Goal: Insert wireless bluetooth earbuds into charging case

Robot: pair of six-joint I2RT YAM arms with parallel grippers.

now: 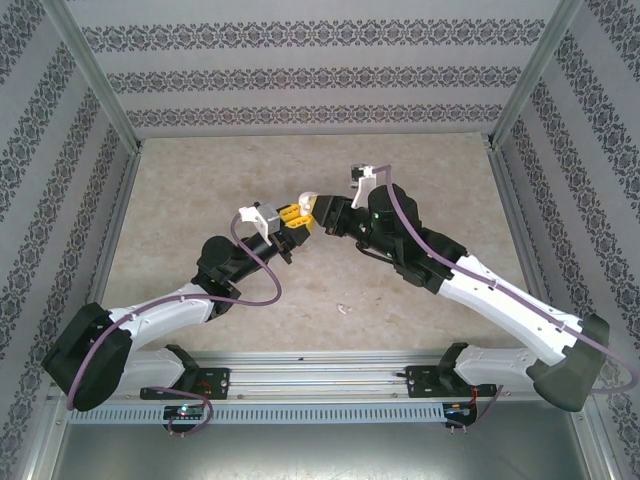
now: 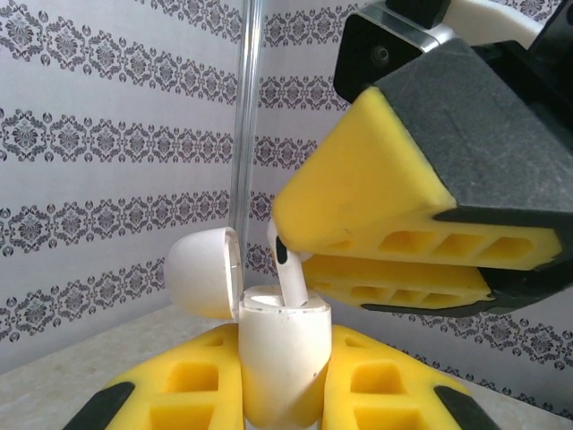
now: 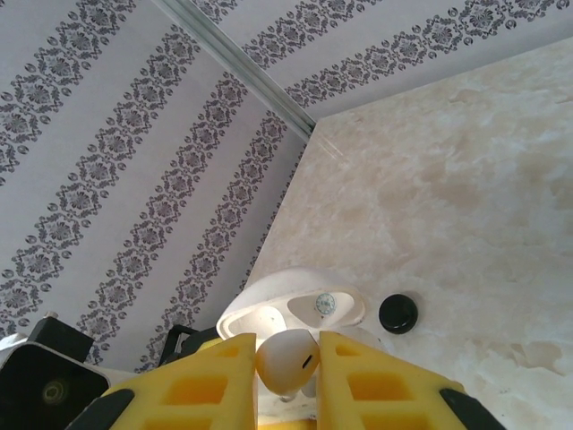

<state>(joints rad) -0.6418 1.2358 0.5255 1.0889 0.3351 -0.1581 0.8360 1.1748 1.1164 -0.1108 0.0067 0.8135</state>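
Top external view: left arm (image 1: 170, 310) and right arm (image 1: 500, 290) angle inward, tips meeting over the middle of the surface (image 1: 200, 190).
Left end effector (image 2: 282, 385): clamped on the white charging case (image 2: 279, 358), held upright with its lid (image 2: 204, 271) tipped open leftward.
Right end effector (image 3: 286, 358): pinching a white earbud (image 2: 291, 279), stem in the case's mouth.
Nearby: small black round item (image 3: 398, 313) on the surface.

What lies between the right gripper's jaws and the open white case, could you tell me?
A white earbud: the left wrist view shows the right gripper pinching it, stem tip inside the case.
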